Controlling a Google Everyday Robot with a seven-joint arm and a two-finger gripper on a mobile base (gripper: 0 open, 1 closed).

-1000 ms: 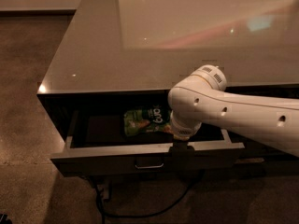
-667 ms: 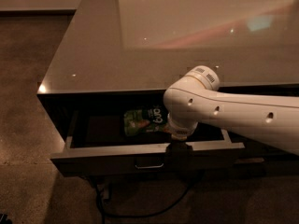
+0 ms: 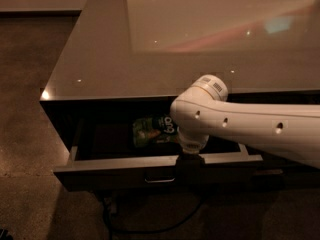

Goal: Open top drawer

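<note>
Pulling looks nearly done: top drawer (image 3: 102,170) juts well out below surface (image 3: 100,59) front edge, green pouch (image 3: 150,130) visible inside. Gripper (image 3: 189,168) at drawer front, beside handle (image 3: 159,178); open or closed, cannot tell. Left: perhaps small further pull, release.

White rounded arm (image 3: 260,129), dark dimples (image 3: 224,121), gold band (image 3: 202,85); dark hand (image 3: 189,168) at top drawer (image 3: 110,176) front.

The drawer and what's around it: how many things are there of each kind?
Open drawers: 1, the top drawer
Green snack packets: 1, the green packet lying inside it
Grippers: 1, the gripper at the drawer front's top edge, beside the handle
Floor cables: 1, the cable below
Total: 4
</note>
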